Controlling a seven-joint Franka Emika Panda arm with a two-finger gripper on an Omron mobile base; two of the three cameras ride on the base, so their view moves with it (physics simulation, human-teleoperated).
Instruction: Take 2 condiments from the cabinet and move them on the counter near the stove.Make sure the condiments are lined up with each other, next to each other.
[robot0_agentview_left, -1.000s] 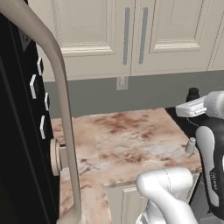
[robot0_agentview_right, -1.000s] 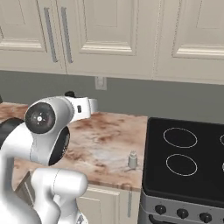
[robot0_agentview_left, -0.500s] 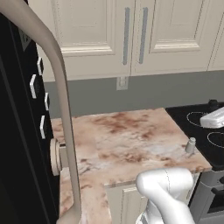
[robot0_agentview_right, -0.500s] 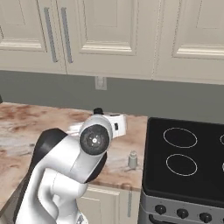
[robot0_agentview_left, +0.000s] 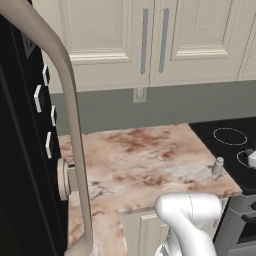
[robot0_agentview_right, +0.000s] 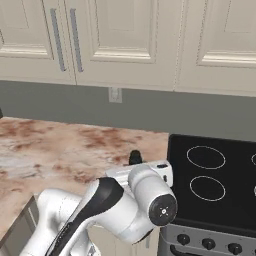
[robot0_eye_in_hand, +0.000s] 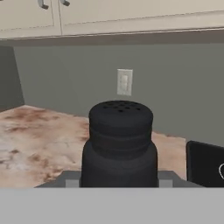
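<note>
The black condiment shaker (robot0_eye_in_hand: 120, 144) stands upright and close in the hand view, with my gripper (robot0_eye_in_hand: 119, 178) shut on its lower body. From the right base, its black top (robot0_agentview_right: 135, 156) pokes up behind my white hand, above the counter (robot0_agentview_right: 60, 150) beside the stove (robot0_agentview_right: 215, 175). The pale grey condiment shaker (robot0_agentview_left: 217, 166) stands upright on the counter (robot0_agentview_left: 135, 165) at its front right, next to the stove's (robot0_agentview_left: 225, 145) left edge. A bit of my hand (robot0_agentview_left: 251, 159) shows just right of it. The cabinet is in view above the counter.
Cream panelled doors (robot0_agentview_right: 130, 35) with metal handles hang over a grey wall with an outlet (robot0_agentview_right: 115, 94). A tall black appliance (robot0_agentview_left: 20, 150) with a curved beige handle (robot0_agentview_left: 70, 130) bounds the counter's left end. My bent arm (robot0_agentview_right: 110, 205) fills the front.
My hand with the black shaker has swung right and come lower, from above the middle of the counter to the stove's edge. The grey shaker has stayed put.
</note>
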